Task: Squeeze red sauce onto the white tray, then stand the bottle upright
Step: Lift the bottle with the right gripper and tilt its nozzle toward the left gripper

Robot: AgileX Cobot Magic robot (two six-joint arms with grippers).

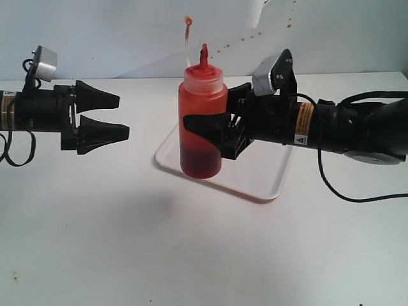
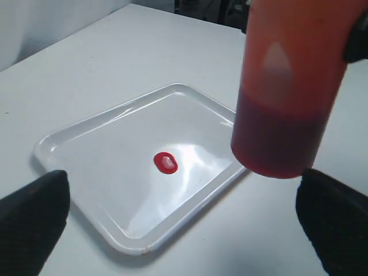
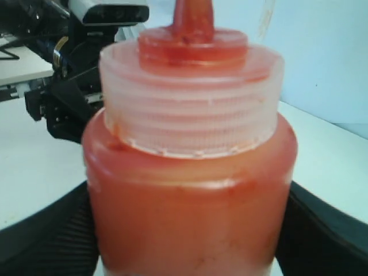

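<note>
**Bottle upright in the right claw, one blob on the tray**

Biggest thing in shot was the plain white table (image 1: 191,255), with both arms reaching in from opposite sides. The white tray (image 1: 258,175) lay flat near the middle of it, sitting at a bit of an angle in the exterior view.

The bottle (image 1: 203,121) stood upright at the tray's near left corner, nozzle pointing up. Honestly couldn't tell if its base was resting on the tray or hanging just above it. Its walls were smeared orange-red, and a darker layer of sauce had pooled in the lower part.

The right gripper (image 1: 203,131) came in from the right and was clamped on the bottle's middle, one black finger on each side. The right wrist view showed the same: bottle filling the frame, black fingers hugging both sides.

The left gripper (image 1: 123,116) hung off to the left, well apart from the bottle and tray, with its jaws spread wide and nothing in them. Its fingers (image 2: 34,221) only showed up at the corners of the left wrist view.

The red sauce (image 2: 165,163) on the tray was one small glossy oval blob, roughly in the middle of the tray floor.

Smallest bits: the red-stained nozzle (image 1: 204,54) and the thin cap strap (image 1: 185,38) sticking up beside it, with the cap off.
</note>
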